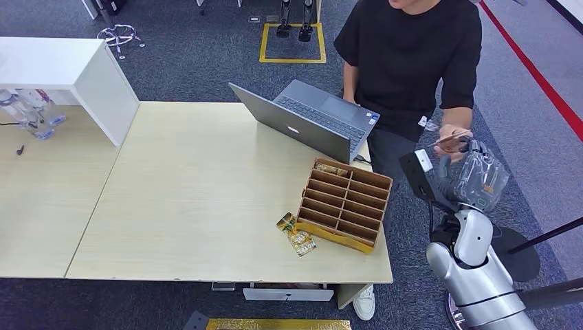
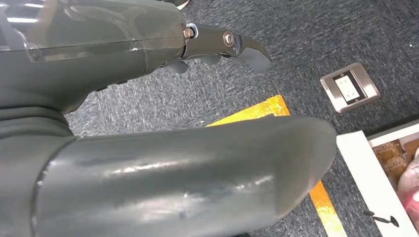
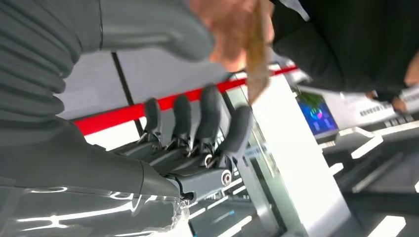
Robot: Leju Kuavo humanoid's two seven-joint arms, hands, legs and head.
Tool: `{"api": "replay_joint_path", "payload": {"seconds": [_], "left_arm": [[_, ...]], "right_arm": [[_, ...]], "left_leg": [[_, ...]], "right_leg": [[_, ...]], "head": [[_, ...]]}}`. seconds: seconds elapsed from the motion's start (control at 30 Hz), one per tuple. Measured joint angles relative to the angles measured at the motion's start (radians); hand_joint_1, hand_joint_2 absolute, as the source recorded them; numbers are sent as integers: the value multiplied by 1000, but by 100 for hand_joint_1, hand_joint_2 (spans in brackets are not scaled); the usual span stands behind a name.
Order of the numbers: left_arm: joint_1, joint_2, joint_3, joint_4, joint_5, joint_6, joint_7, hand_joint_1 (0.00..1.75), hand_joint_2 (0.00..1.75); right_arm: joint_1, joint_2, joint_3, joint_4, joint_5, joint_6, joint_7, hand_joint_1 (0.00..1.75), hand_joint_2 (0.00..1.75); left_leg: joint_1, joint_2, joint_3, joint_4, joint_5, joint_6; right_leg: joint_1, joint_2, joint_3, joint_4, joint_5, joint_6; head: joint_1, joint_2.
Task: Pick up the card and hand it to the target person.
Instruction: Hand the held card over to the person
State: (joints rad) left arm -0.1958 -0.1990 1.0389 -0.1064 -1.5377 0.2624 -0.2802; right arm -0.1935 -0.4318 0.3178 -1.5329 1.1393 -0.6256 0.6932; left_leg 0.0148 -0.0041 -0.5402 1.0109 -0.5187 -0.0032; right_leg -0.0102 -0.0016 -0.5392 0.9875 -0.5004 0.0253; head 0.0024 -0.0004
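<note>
A person in a black shirt (image 1: pixel 412 55) sits at the table's far right corner. Their hand (image 1: pixel 450 134) pinches the thin brown card (image 1: pixel 455 137). My right hand (image 1: pixel 459 175) is raised just below it, beside the table edge. In the right wrist view the card (image 3: pixel 257 59) sits in the person's fingers (image 3: pixel 230 29), and my dark fingers (image 3: pixel 207 123) are bent, spread from the thumb (image 3: pixel 163 29), with one fingertip close under the card's end. My left hand (image 2: pixel 217 49) hangs over the carpet with nothing in it, fingers apart.
A brown cardboard divider box (image 1: pixel 344 203) stands on the beige table (image 1: pixel 192 185), with gold packets (image 1: pixel 297 235) beside it. An open grey laptop (image 1: pixel 309 120) faces the person. A white cabinet (image 1: pixel 69 72) and bottles (image 1: pixel 31 110) are at the far left.
</note>
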Motion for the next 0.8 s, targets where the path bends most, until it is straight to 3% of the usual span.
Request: {"api": "replay_joint_path", "payload": {"seconds": [0.27,0.4,0.5,0.6,0.8], "left_arm": [[0,2,-7,0,0,0,0,0,0],[1,2,-7,0,0,0,-1,0,0],[2,2,-7,0,0,1,-3,0,0],[5,2,-7,0,0,3,-5,0,0],[13,3,-6,0,0,15,-17,0,0]], "right_arm": [[0,-5,22,21,-23,35,4,0,0],[3,-3,34,27,-33,-20,-2,0,175],[17,9,31,17,-35,-63,-58,0,175],[45,45,10,-13,-47,-69,-169,0,175],[117,177,-64,-88,-148,-73,-436,0,175]], "left_leg": [[0,0,0,0,0,0],[0,0,0,0,0,0],[0,0,0,0,0,0],[0,0,0,0,0,0],[1,0,0,0,0,0]], "right_leg": [[0,0,0,0,0,0],[0,0,0,0,0,0],[0,0,0,0,0,0],[0,0,0,0,0,0],[1,0,0,0,0,0]], "head": [[0,0],[0,0],[0,0],[0,0],[0,0]]}}
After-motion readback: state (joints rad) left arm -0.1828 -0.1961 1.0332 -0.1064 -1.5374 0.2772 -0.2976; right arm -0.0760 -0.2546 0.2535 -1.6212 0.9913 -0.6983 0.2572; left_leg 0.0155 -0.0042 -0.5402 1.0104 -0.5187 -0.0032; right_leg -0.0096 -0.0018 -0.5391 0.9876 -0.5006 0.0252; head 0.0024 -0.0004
